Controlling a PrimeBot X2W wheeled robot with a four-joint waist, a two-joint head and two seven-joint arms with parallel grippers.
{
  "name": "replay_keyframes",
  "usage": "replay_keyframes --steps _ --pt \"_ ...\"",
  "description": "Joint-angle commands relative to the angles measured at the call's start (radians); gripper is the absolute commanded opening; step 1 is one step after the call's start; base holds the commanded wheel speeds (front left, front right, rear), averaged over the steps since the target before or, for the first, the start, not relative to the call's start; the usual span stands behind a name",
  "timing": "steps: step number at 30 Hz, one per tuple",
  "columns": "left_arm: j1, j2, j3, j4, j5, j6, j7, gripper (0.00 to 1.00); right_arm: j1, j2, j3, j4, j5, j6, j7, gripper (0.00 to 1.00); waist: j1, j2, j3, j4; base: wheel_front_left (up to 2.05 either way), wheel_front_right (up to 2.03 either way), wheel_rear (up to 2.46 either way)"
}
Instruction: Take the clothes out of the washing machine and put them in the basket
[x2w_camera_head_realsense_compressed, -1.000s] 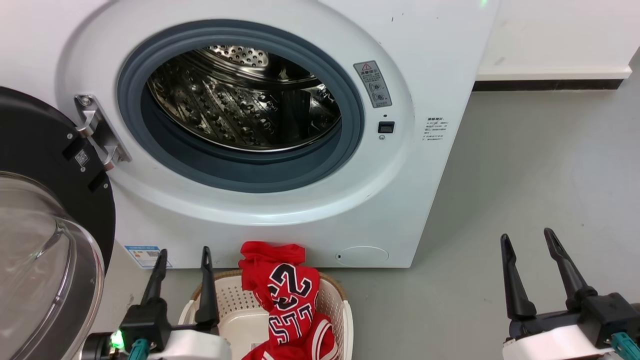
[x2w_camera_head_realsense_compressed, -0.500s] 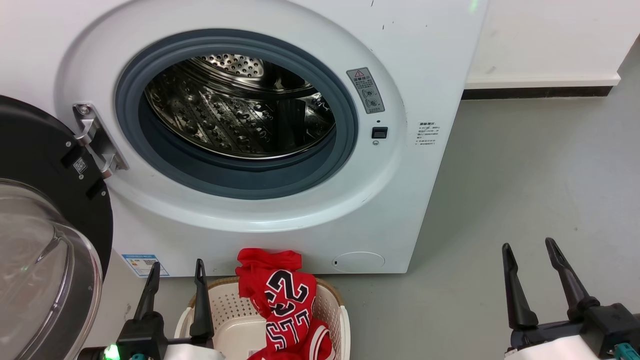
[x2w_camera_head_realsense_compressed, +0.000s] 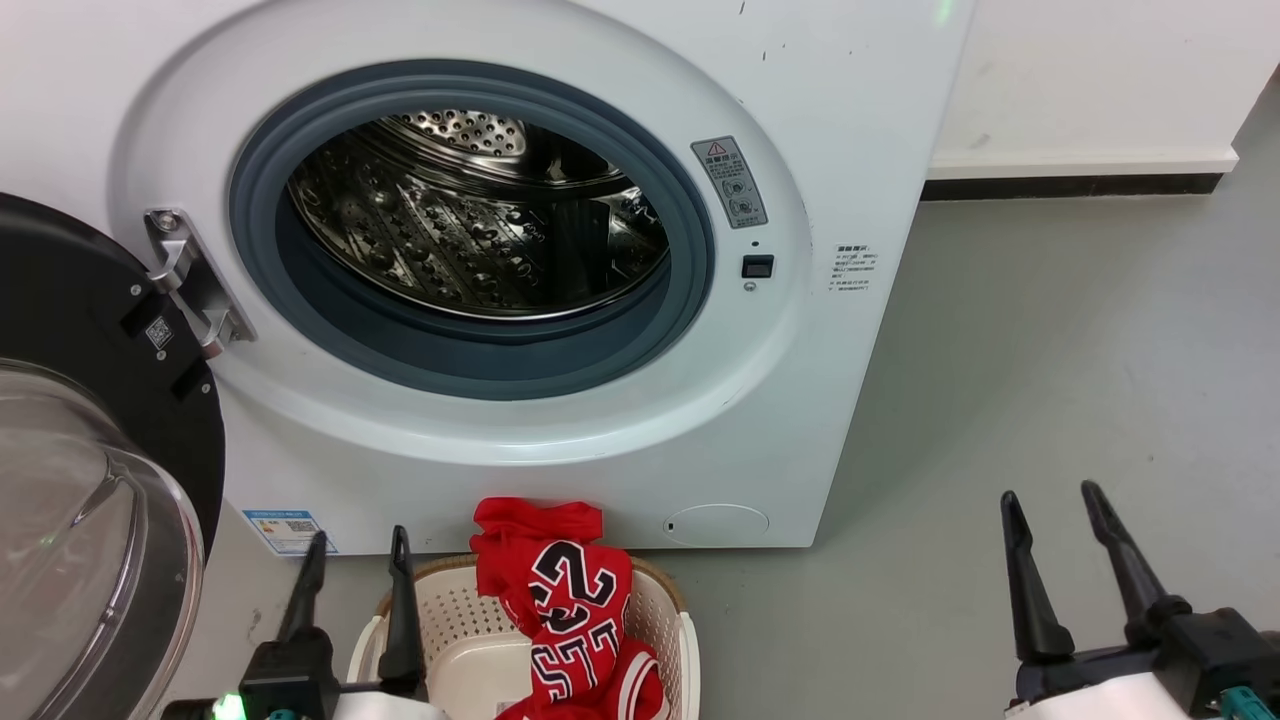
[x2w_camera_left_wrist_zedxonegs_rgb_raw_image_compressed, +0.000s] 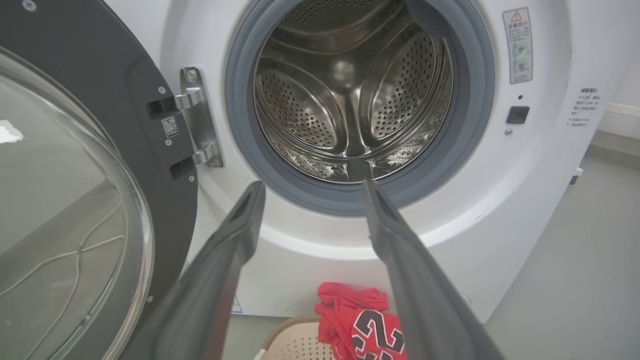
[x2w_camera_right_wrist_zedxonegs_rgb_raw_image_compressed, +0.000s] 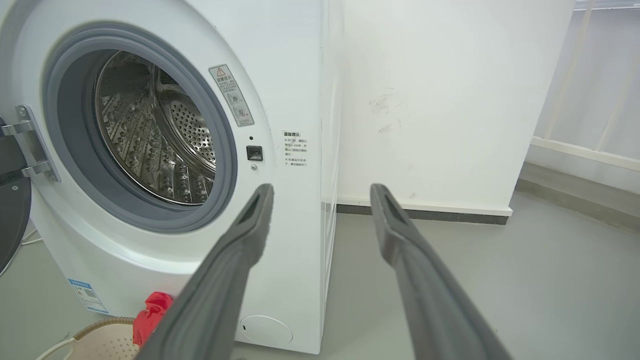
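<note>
The white washing machine (x2w_camera_head_realsense_compressed: 560, 420) stands with its black-rimmed glass door (x2w_camera_head_realsense_compressed: 90, 520) swung open to the left; its steel drum (x2w_camera_head_realsense_compressed: 480, 215) holds no fabric that I can see. Red clothes (x2w_camera_head_realsense_compressed: 570, 600), a numbered jersey on top, hang over the far rim of the cream basket (x2w_camera_head_realsense_compressed: 450, 620) on the floor in front of the machine. My left gripper (x2w_camera_head_realsense_compressed: 358, 545) is open just left of the clothes, above the basket's left side. My right gripper (x2w_camera_head_realsense_compressed: 1050, 505) is open over bare floor at the lower right. The left wrist view shows the drum (x2w_camera_left_wrist_zedxonegs_rgb_raw_image_compressed: 350, 95), the clothes (x2w_camera_left_wrist_zedxonegs_rgb_raw_image_compressed: 365, 320) and my left gripper (x2w_camera_left_wrist_zedxonegs_rgb_raw_image_compressed: 310, 187).
Grey floor (x2w_camera_head_realsense_compressed: 1050, 350) stretches to the right of the machine. A white wall with a dark skirting (x2w_camera_head_realsense_compressed: 1070, 185) runs behind it. The open door (x2w_camera_left_wrist_zedxonegs_rgb_raw_image_compressed: 75, 200) takes up the left side. In the right wrist view my right gripper (x2w_camera_right_wrist_zedxonegs_rgb_raw_image_compressed: 320, 192) points at the machine's right edge (x2w_camera_right_wrist_zedxonegs_rgb_raw_image_compressed: 325, 175).
The head camera has shifted slightly, so the machine sits a little lower in the picture. Both grippers look a bit nearer the bottom edge for the same reason. The clothes and basket have not moved.
</note>
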Motion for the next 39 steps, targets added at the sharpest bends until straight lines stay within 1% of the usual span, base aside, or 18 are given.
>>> replay_keyframes --steps 1,4,20,39 --pt "0.0 0.0 -0.001 0.008 -0.001 0.0 0.0 0.0 0.0 0.0 0.0 0.009 0.0 0.0 0.001 0.0 0.0 0.0 0.0 0.0 0.0 0.0 0.0" --pt "0.006 -0.001 -0.003 0.037 -0.008 -0.001 0.006 0.0 0.005 0.0 0.002 0.033 0.007 0.0 0.004 0.0 0.0 0.0 0.0 0.0 0.0 0.0 0.0" --pt "-0.043 -0.001 0.026 0.072 -0.336 -0.043 0.085 0.0 -0.044 -0.02 0.007 0.085 0.362 0.0 0.061 0.0 0.0 0.0 -0.002 0.005 0.0 0.0 0.0" --pt "-0.089 -0.001 0.054 0.106 -0.653 -0.085 0.16 0.0 -0.092 -0.033 0.003 0.136 0.696 0.0 0.124 0.0 0.0 0.0 -0.004 0.01 0.0 0.0 0.0"
